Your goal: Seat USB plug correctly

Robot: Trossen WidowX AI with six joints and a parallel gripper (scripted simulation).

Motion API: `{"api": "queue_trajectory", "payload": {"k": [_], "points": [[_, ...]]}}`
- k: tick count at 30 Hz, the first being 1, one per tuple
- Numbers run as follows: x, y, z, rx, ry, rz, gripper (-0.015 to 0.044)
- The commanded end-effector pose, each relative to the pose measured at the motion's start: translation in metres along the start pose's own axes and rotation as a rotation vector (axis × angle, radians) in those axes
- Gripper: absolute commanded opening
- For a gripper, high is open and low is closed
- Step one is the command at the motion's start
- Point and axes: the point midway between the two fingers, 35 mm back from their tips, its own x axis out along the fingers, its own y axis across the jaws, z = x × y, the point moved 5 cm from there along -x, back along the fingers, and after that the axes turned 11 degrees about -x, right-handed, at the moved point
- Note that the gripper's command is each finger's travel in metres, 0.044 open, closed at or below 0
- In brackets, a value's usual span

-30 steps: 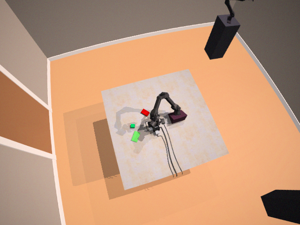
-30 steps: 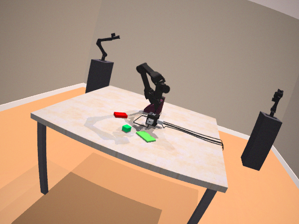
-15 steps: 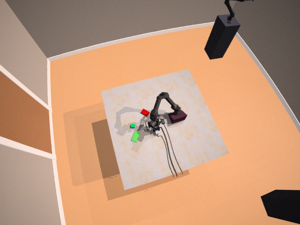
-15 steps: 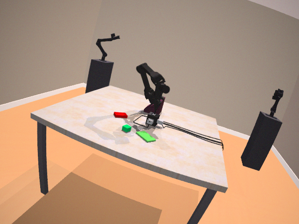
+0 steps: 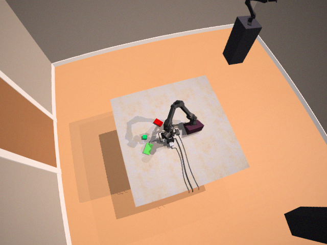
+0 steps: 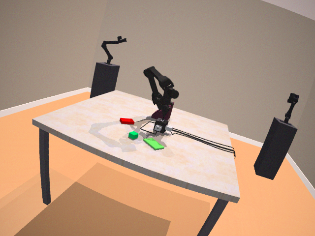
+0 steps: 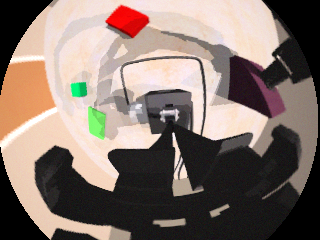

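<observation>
Looking down the wrist view, we see the tool (image 7: 171, 127) pinched on something small at the power cube's (image 6: 161, 125) (image 7: 156, 111) top, a meeting the exterior view hides; the plug's seating we can't tell.

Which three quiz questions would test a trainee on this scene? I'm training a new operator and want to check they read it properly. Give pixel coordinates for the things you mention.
1. True or false: the green cube (image 5: 144, 137) (image 6: 133, 135) (image 7: 79, 89) is smaller than the red block (image 5: 158, 122) (image 6: 126, 121) (image 7: 128, 21).
2. Fill in the blank: the arm's base stands on a ____ box.
3. Which is nearer the power cube (image 6: 160, 126) (image 7: 154, 119)? A) the lime slab (image 5: 147, 148) (image 6: 153, 143) (image 7: 97, 123) B) a dark pedestal (image 5: 241, 42) (image 6: 275, 147)

Key: 1 true; 2 dark purple; 3 A
</observation>
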Motion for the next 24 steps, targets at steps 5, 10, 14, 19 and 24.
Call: {"api": "queue_trajectory", "payload": {"k": [5,10,14,19,24], "points": [[0.0031,-0.0010,0.0005,-0.007,-0.005,-0.003,0.0000],[0.0037,-0.0010,0.0006,-0.007,-0.005,-0.003,0.0000],[0.0042,-0.0010,0.0006,-0.007,-0.005,-0.003,0.0000],[0.0047,-0.0011,0.0007,-0.007,-0.006,-0.003,0.0000],[0.0053,-0.0011,0.0007,-0.007,-0.006,-0.003,0.0000]]}}
